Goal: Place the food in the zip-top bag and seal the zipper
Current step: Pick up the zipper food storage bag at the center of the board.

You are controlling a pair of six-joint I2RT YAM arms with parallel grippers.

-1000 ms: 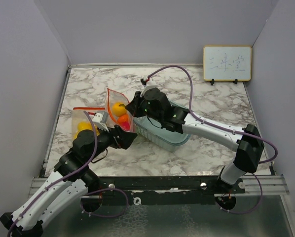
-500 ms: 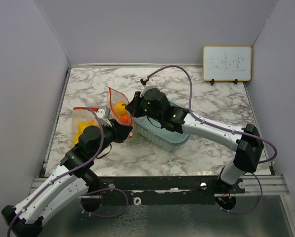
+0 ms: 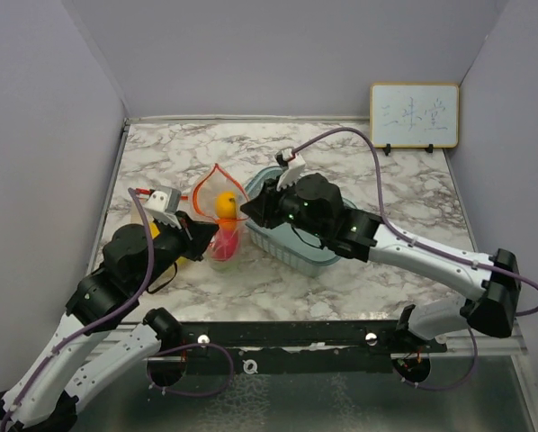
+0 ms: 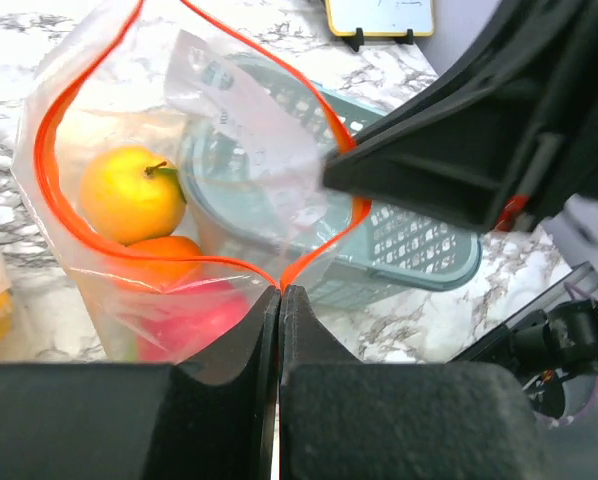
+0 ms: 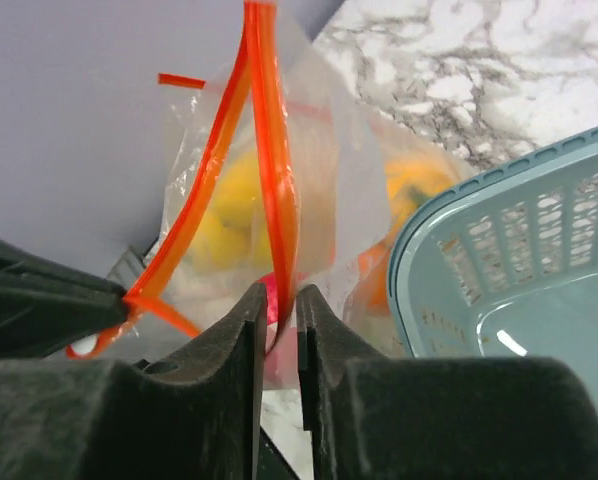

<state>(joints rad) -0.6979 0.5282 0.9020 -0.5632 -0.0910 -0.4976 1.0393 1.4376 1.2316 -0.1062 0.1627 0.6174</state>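
Though agape, one zip-top bag [image 4: 229,110], three fruits [image 4: 157,262]

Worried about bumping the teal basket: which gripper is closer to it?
Right. The right gripper pinches the zipper right beside the basket; the left gripper pinches it on the far side of the bag, which lies between it and the basket.

Crinkly, glossy clear plastic zip-top bag [image 4: 189,150]; smooth teal plastic basket [image 4: 419,240].
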